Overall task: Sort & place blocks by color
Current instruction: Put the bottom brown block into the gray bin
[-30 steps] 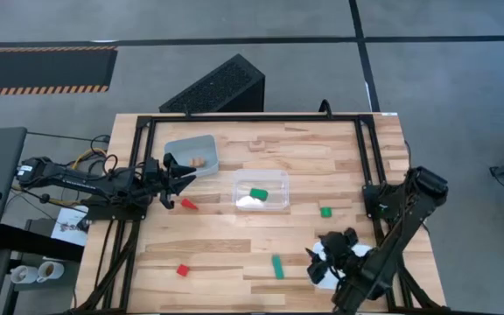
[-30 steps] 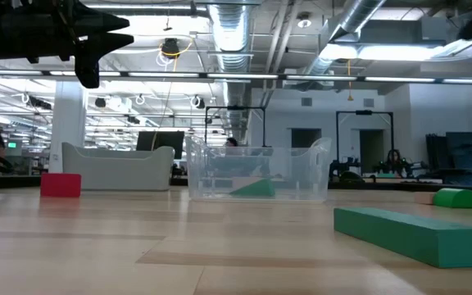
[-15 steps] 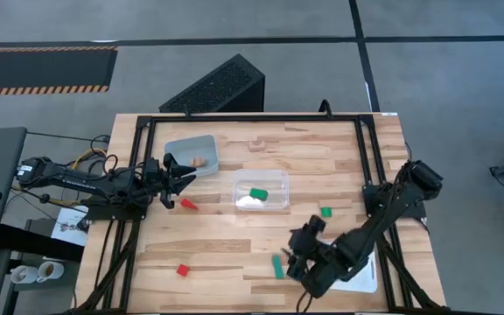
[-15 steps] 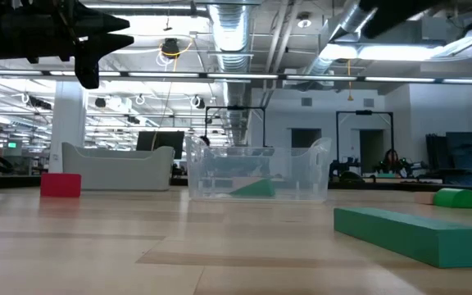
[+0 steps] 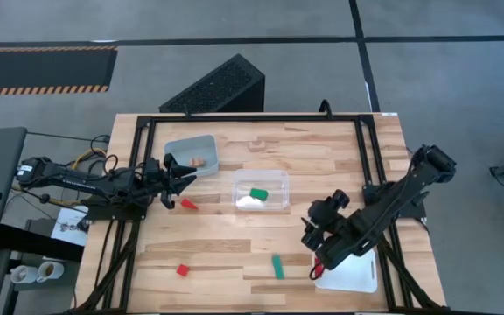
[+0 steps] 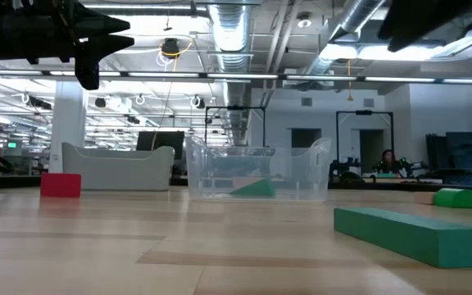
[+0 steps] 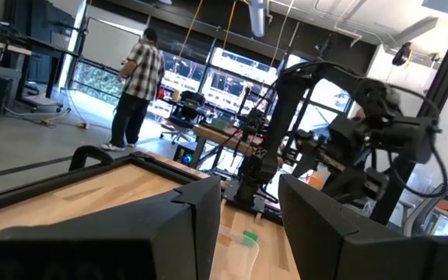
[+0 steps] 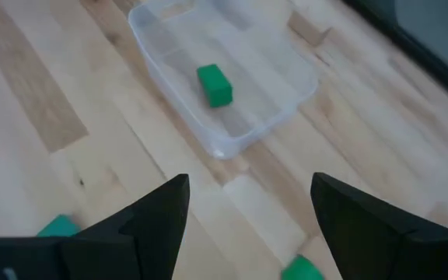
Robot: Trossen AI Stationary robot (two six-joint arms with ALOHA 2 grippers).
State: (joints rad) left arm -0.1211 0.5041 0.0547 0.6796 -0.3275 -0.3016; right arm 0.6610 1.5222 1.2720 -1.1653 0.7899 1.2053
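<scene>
High view: right gripper [image 5: 315, 236] (open) moved toward centre.

Green block [image 5: 258, 192] in clear bin [image 5: 262, 179]; red block [image 5: 182, 270] outside.

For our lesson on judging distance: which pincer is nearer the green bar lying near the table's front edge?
Right. The right pincer hovers just beside the green bar; the left pincer waits far across, by the grey tray.

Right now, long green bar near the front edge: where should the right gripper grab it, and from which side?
Probably across the middle of the green bar, fingers on its two long faces, coming straight down. It lies flat on the table with open wood all round. The right gripper is open, empty and nearby.
</scene>
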